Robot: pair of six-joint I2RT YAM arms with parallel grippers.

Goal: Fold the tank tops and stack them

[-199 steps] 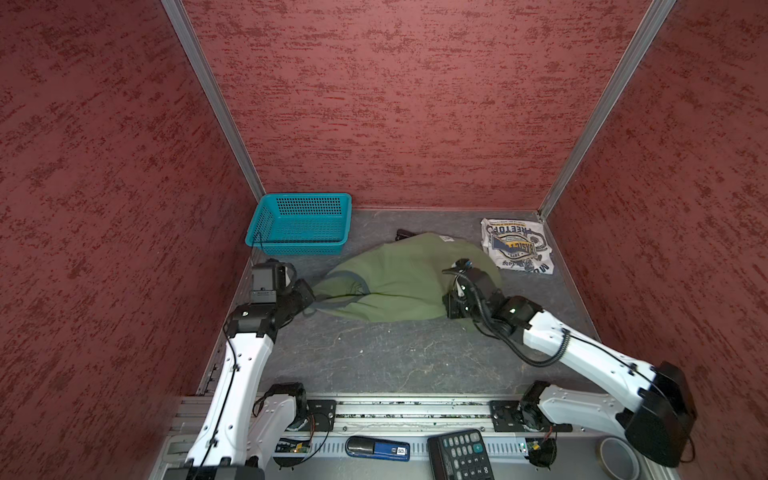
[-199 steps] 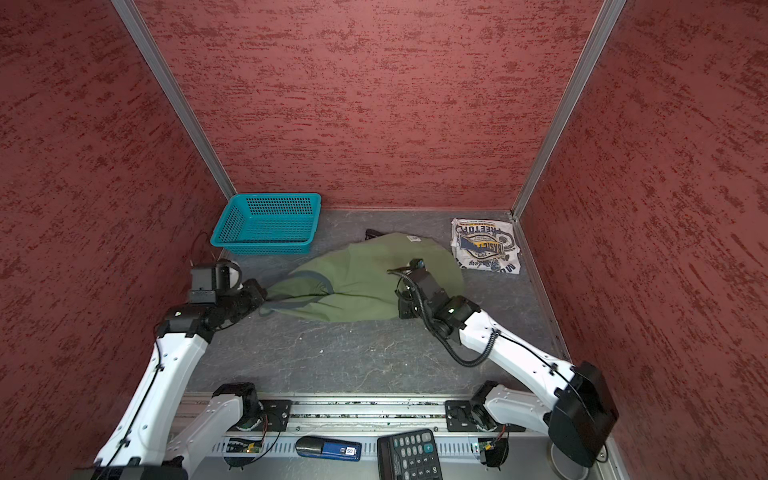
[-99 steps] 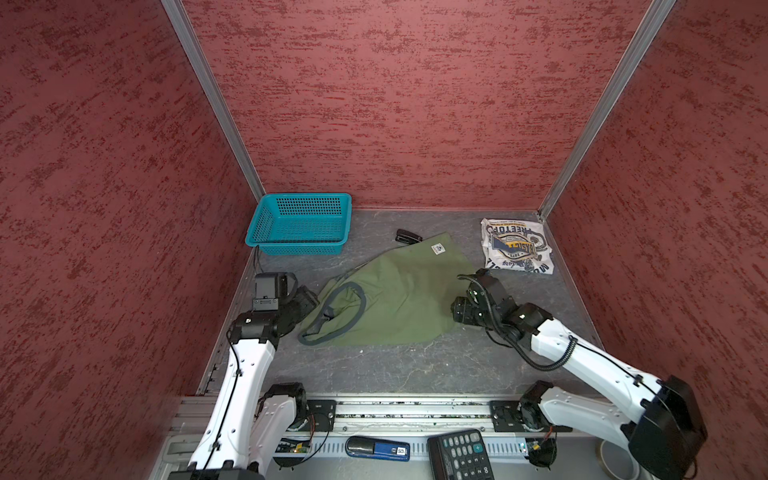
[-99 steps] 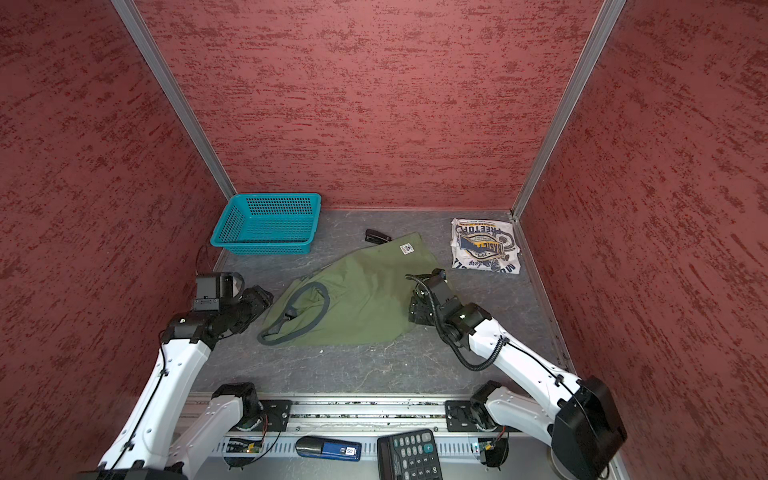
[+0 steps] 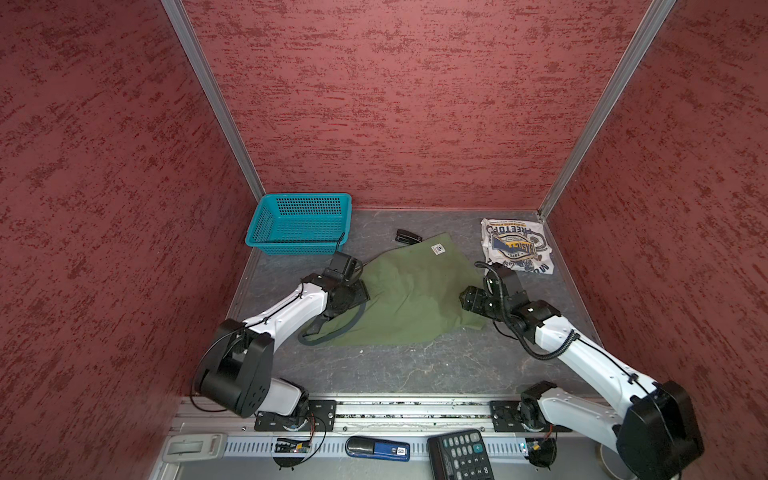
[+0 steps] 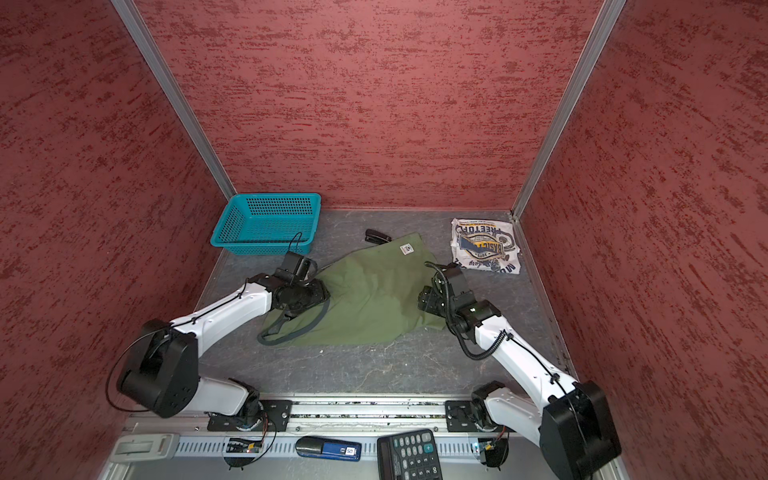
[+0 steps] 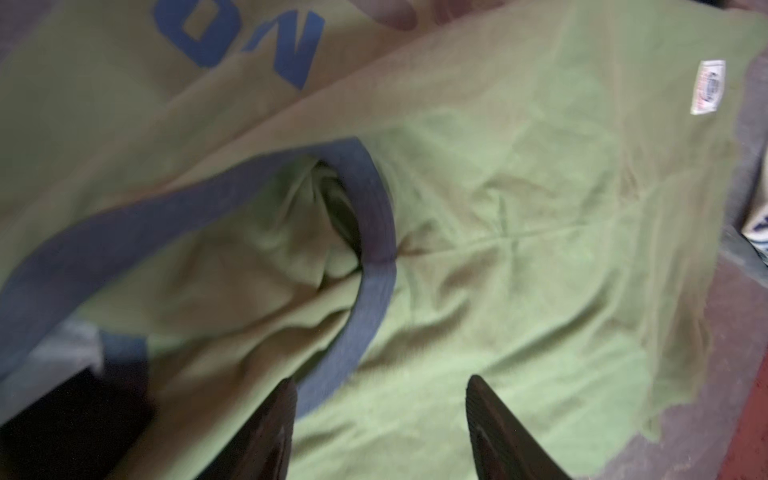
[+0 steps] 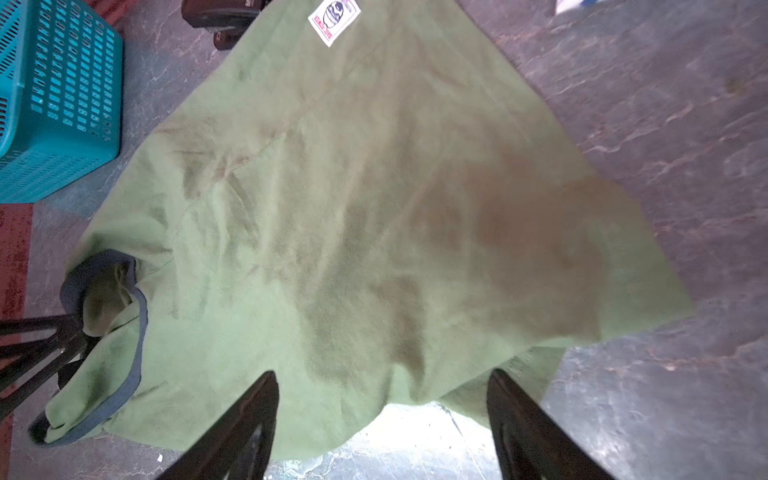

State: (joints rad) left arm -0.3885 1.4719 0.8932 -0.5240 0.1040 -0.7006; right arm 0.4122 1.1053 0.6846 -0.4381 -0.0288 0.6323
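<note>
1. Reading the table as a clock with 12 at the back wall, the teal basket sits at 10 o'clock, with nothing visible inside it
2. The left gripper hangs at the 9 o'clock side of the olive green tank top, over its trimmed openings. In the left wrist view its jaws stand spread, with cloth lying beneath them and nothing pinched
3. The olive green tank top lies at the table's centre, opened out as one slanted, softly creased sheet. Dark grey-blue trim loops out at its 8 o'clock edge. A small white label shows near its 12 o'clock corner. Its 4 o'clock corner looks tucked under. The emblem does not show in either top view, though blue letters appear on a layer beside the trim in the left wrist view. I judge it laid out but not yet folded
4. The right gripper sits at the 3 o'clock edge of that top, jaws spread over the hem and clamping nothing
5. The white tank top rests at 1 o'clock in the far corner, well apart from the olive one. It is folded into a compact rectangle with the blue-and-yellow emblem facing up, and this one looks finished
6. My judgement is that the task is roughly half done: the olive top needs folding, then the two need stacking
</note>
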